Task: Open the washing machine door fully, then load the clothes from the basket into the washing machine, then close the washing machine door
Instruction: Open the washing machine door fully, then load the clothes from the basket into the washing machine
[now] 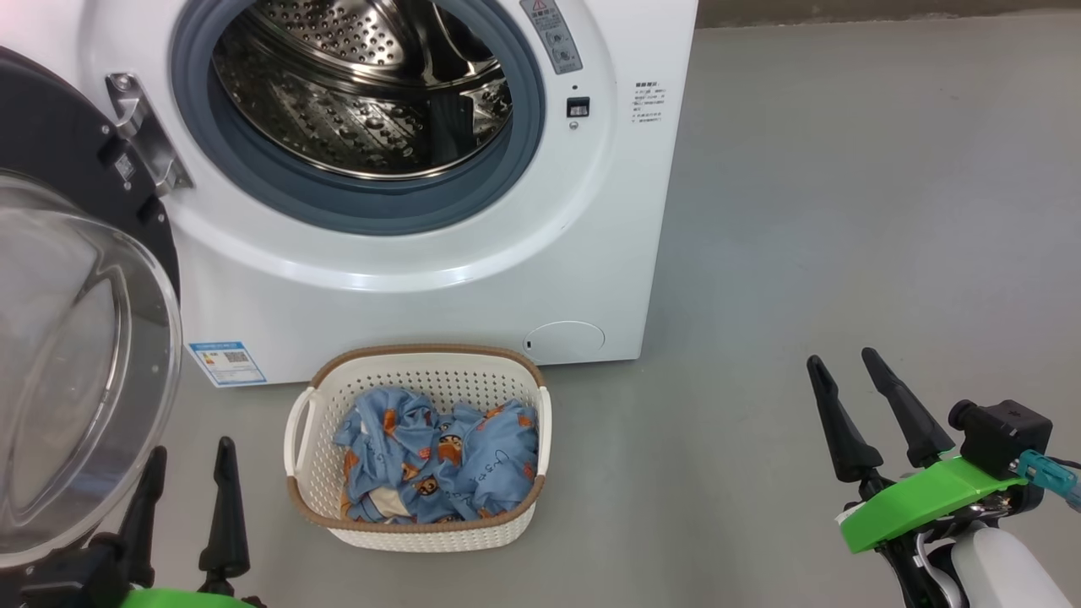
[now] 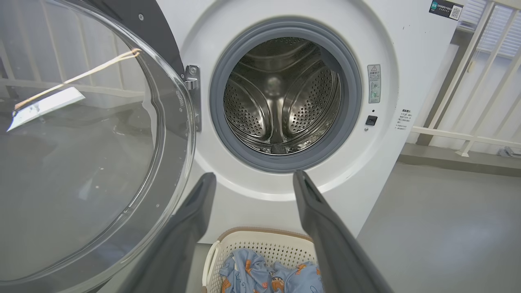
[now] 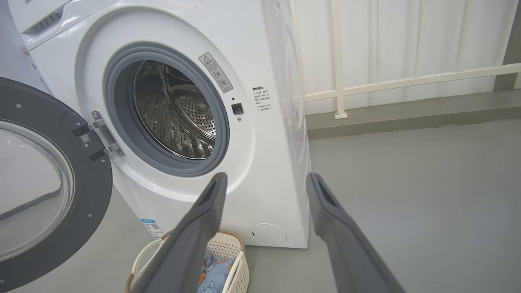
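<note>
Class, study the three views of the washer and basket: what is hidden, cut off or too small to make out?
Clothes: head view, garment count unclear; upper folds cover lower layers.
Washing machine door: head view, cut off by left edge.
Basket: left wrist view, cut by bottom edge and left gripper.
Warning label: head view, print too small.

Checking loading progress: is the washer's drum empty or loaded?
Empty, as far as visible: the drum shows bare perforated steel, and the clothes lie in the basket.
</note>
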